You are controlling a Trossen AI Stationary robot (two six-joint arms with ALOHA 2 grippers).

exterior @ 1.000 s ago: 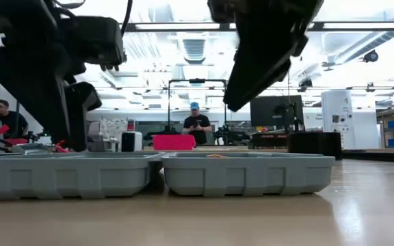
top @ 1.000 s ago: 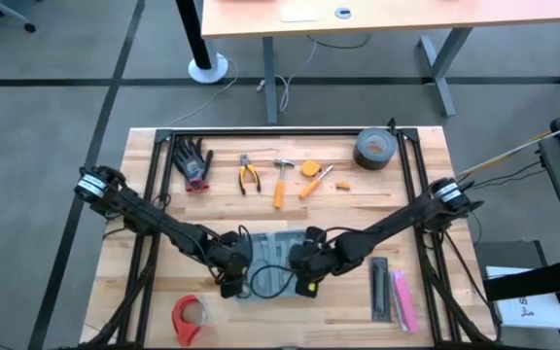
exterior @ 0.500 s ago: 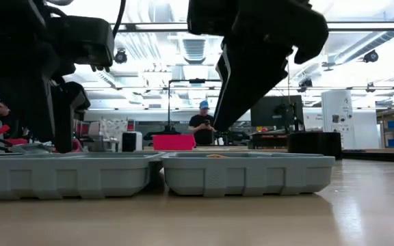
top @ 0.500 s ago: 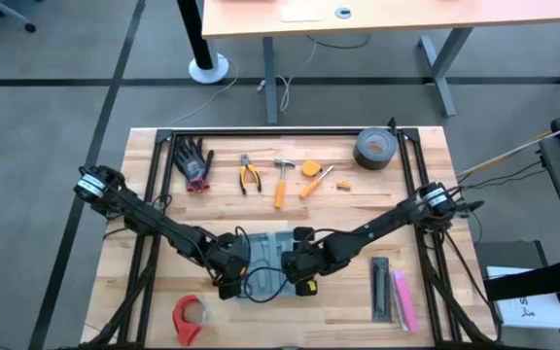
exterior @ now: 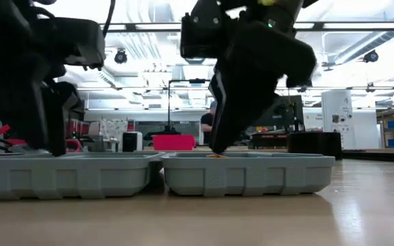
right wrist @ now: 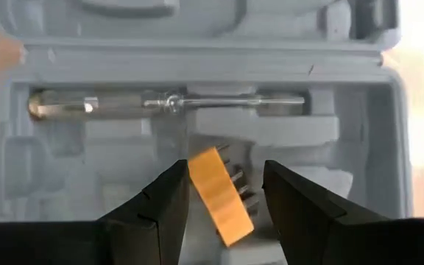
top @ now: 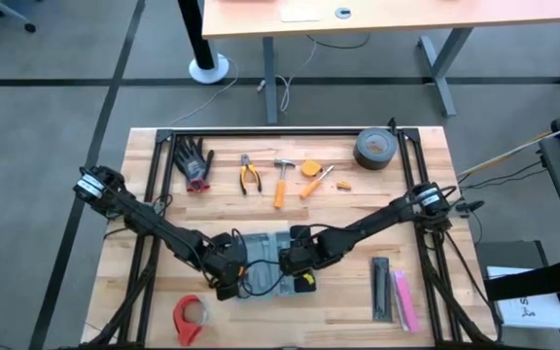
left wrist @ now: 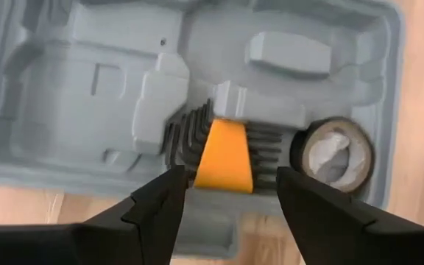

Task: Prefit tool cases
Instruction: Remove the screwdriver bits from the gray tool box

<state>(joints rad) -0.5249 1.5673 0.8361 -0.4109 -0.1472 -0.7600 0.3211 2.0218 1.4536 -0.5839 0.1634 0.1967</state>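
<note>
One open tool case (top: 265,262) lies at the table's near middle, a stiff, light, slick plastic shell best pinched at its rim, while left gripper (left wrist: 227,199) and right gripper (right wrist: 225,199) hover over its tray, jaws apart and empty.

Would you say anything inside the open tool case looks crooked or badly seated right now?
Yes. In the tool case, the orange bit holder between the right gripper fingers lies tilted, not square to its slot. The screwdriver sits straight in its groove.
</note>
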